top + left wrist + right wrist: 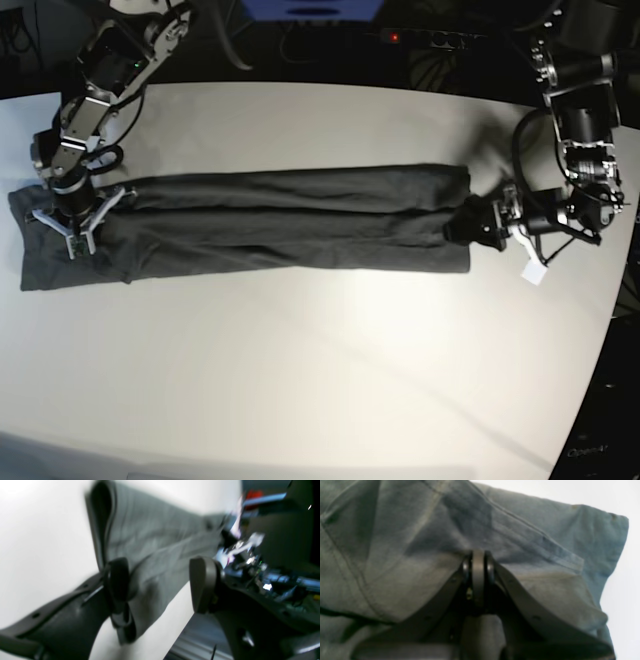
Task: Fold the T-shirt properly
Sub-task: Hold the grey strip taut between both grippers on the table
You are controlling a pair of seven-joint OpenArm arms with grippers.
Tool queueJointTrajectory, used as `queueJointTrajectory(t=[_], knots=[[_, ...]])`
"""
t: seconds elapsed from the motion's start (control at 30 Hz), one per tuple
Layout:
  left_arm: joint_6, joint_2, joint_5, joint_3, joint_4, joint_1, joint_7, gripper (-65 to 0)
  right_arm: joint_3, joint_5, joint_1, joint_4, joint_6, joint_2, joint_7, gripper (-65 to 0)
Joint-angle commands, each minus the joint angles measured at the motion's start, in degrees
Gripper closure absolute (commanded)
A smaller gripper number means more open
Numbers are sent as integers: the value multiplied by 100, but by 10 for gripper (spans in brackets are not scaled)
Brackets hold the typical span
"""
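The dark grey T-shirt (280, 225) lies on the white table (320, 370) as a long narrow band running left to right. My left gripper (472, 226) sits at the band's right end. In the left wrist view the left gripper (160, 582) is open, its fingers (202, 585) spread wide on either side of the T-shirt (155, 537) and holding nothing. My right gripper (72, 232) rests on the band's left end. In the right wrist view the right gripper (478, 563) is shut, and creases in the T-shirt (395, 542) run toward its tips.
The table's curved right edge (600, 330) passes close to the left arm (585, 130). A power strip and cables (430, 38) lie in the dark behind the back edge. Beyond the table edge in the left wrist view is blurred equipment (262, 580).
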Motion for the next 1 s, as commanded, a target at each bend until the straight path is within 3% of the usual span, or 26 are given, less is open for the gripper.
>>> queueJointTrajectory(t=[0.0,0.27,0.7,0.97], knots=[[-17,-163,-149,82,83,-153,-23,-378,7,-218,15,-5,128,-9,-253,-4],[-17,-180,-149,451,540,137,-23,-378,7,-218,6,-5,128,-9,-253,-4],[-17,-171,53,416,725,137,-23,-380,7,-210,6,-13,128,-18,-218,-4],[-17,-171,404,425,-137,120,-238,-381,7,-183,6,-13,128,-18,-209,-4]])
